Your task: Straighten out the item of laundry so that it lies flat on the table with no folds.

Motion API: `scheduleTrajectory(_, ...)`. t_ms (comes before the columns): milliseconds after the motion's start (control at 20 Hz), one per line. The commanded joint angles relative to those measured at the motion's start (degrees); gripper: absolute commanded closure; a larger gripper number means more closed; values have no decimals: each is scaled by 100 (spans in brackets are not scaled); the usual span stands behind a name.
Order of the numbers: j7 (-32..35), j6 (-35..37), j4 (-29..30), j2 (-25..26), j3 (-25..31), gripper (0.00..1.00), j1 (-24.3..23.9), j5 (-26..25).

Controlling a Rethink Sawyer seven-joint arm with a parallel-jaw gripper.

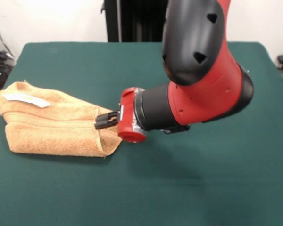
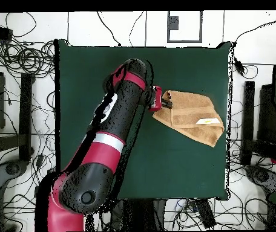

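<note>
Gripper point(image 1: 104, 121) lies nearly horizontal, low over the table, black fingers point(image 1: 106, 114) pointing at the towel's pointed end. The fingers look drawn close together on the cloth edge there, with no cloth held between them. The overhead view agrees: gripper point(image 2: 164, 103) touching the near tip of the towel point(image 2: 192, 115).

Towel point(image 1: 54, 126) is folded over itself into a wedge, the wide end with the white tag point(image 1: 26, 99) at the table's edge, the narrow end at the fingers. It sits off to one side of the table point(image 1: 179, 188), with plenty of bare green cover on the arm's side.

Judgement on the step: this is not the grab for an unfolding pull. To do it well, the gripper should hold only the top layer, lift just enough to clear the lower one, then drag towards the open table centre, not outward, since the far end is already at the edge. Slow pull; terry on felt will grip and may drag the whole bundle.
</note>
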Motion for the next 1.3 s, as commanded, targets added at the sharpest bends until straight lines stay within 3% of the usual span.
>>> scheduleTrajectory(50,1134,-719,961,-195,786,100,170,281)
scheduleTrajectory(450,690,-1658,1290,-435,1431,100,75,492)
scheduleTrajectory(750,1079,-1369,1165,-314,1406,100,116,700)
scheduleTrajectory(1300,1205,-878,999,-128,1085,100,209,773)
